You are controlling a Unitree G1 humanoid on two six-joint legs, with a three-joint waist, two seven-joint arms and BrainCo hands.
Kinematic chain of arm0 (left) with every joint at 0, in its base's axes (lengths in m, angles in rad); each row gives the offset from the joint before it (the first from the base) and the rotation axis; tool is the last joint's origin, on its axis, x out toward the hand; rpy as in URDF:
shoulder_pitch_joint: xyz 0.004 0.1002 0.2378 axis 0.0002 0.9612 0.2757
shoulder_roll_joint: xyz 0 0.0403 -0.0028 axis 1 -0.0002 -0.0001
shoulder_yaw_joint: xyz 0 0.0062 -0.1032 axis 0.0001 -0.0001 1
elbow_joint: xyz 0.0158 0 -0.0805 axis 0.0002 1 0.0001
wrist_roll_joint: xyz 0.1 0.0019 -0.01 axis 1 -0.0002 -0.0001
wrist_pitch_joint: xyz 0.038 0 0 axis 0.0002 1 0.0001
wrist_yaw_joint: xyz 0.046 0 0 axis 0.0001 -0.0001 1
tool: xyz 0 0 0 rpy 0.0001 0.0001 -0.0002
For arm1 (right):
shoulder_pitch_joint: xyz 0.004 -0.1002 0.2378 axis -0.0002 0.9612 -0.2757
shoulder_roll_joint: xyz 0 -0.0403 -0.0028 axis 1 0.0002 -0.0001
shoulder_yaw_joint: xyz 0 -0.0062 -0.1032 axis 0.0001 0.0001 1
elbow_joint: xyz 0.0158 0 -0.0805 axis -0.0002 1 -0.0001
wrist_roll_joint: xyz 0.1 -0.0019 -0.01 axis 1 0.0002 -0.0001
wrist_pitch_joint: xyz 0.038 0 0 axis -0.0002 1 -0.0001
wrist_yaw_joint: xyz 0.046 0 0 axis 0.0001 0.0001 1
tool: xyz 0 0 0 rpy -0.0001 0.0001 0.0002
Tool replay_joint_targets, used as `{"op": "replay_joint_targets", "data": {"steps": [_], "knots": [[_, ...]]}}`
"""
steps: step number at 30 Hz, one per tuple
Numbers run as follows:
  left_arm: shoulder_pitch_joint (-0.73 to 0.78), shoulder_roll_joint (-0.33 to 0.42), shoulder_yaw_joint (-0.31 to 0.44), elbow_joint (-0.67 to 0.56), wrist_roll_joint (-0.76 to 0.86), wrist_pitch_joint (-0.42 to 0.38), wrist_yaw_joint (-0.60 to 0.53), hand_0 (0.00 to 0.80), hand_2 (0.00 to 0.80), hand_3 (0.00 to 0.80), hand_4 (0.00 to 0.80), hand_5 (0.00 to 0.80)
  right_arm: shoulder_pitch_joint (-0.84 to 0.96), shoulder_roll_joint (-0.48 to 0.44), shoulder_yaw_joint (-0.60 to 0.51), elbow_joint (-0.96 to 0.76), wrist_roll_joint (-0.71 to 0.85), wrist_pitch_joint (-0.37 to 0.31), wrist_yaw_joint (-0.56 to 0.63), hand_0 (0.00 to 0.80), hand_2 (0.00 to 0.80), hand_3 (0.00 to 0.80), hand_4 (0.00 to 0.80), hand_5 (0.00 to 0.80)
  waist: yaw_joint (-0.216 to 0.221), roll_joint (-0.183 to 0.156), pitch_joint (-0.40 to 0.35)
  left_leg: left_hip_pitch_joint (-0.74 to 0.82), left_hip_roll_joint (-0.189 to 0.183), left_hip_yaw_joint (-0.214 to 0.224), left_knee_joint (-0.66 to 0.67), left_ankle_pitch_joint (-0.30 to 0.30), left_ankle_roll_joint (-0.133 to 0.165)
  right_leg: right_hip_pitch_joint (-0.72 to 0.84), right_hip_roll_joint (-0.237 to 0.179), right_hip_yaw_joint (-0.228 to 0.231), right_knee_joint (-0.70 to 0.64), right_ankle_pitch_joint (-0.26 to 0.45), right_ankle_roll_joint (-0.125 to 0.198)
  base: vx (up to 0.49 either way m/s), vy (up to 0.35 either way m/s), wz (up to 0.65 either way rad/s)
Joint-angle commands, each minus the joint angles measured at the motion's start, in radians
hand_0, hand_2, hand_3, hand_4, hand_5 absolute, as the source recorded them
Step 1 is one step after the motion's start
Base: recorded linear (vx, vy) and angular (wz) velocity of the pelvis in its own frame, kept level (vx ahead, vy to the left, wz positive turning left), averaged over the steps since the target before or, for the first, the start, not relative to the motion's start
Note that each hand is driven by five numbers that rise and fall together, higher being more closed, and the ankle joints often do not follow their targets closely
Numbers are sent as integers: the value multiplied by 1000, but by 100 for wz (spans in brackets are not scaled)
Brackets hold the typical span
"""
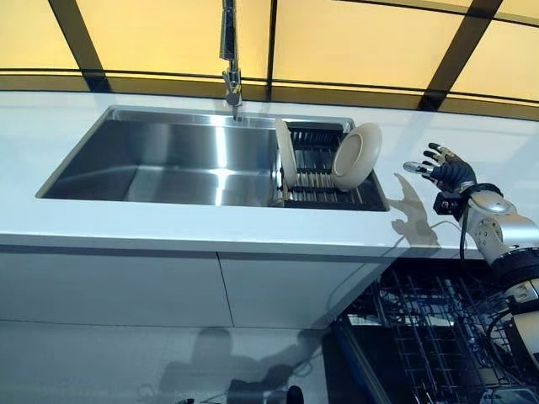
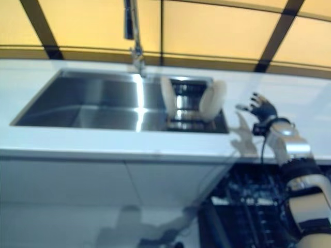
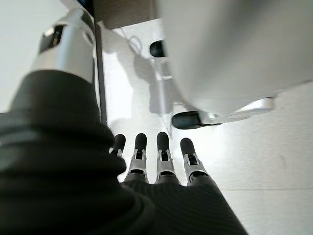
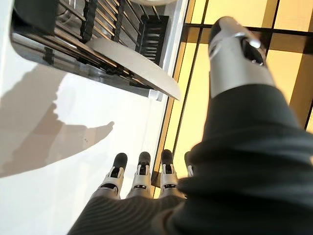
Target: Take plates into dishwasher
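Two cream plates stand in a black dish rack (image 1: 316,181) at the right end of the steel sink (image 1: 168,160). One plate (image 1: 286,151) stands on edge at the rack's left. The other plate (image 1: 357,156) leans at the rack's right. My right hand (image 1: 445,168) hovers over the white counter just right of the sink, fingers straight and spread, holding nothing; it also shows in the right eye view (image 2: 261,109). The leaning plate's rim (image 4: 139,63) shows in the right wrist view beyond my fingers (image 4: 142,169). My left hand (image 3: 161,161) shows only in its wrist view, fingers straight, empty.
The open dishwasher's dark wire rack (image 1: 429,337) lies below the counter at the lower right. A tall faucet (image 1: 229,59) rises behind the sink. White cabinet fronts (image 1: 118,290) run under the counter (image 1: 168,223).
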Motion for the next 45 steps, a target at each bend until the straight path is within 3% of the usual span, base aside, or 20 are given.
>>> {"op": "replay_joint_targets", "data": {"steps": [1,23,33,45], "knots": [[-18,11,-7,49,15,-17,-1,0,0,0,0,0,-53,-34,-1,7,24,-47,3,0,0,0,0,0,18,-45,-47,1,-47,8,7,-24,49,13,-61,-11,27,-26,81,0,0,0],[-3,-12,-16,41,-23,-13,3,0,0,0,0,0,-135,54,32,43,55,3,2,0,0,0,0,0,34,-23,-36,-7,-34,7,1,-17,36,17,-58,7,0,-24,75,2,0,-1],[-11,-23,-26,31,-63,-21,13,0,0,0,0,0,-220,85,72,57,66,8,-25,0,0,0,0,0,46,-4,5,-54,-24,-2,-1,7,26,-20,-55,6,-2,-18,68,0,0,0],[-20,-16,-40,-1,-148,-65,6,0,0,0,0,0,-353,59,152,76,76,9,-86,0,0,0,0,0,58,20,71,-134,-12,-8,-3,37,13,-88,-55,-11,-2,-4,68,-43,-10,4]]}}
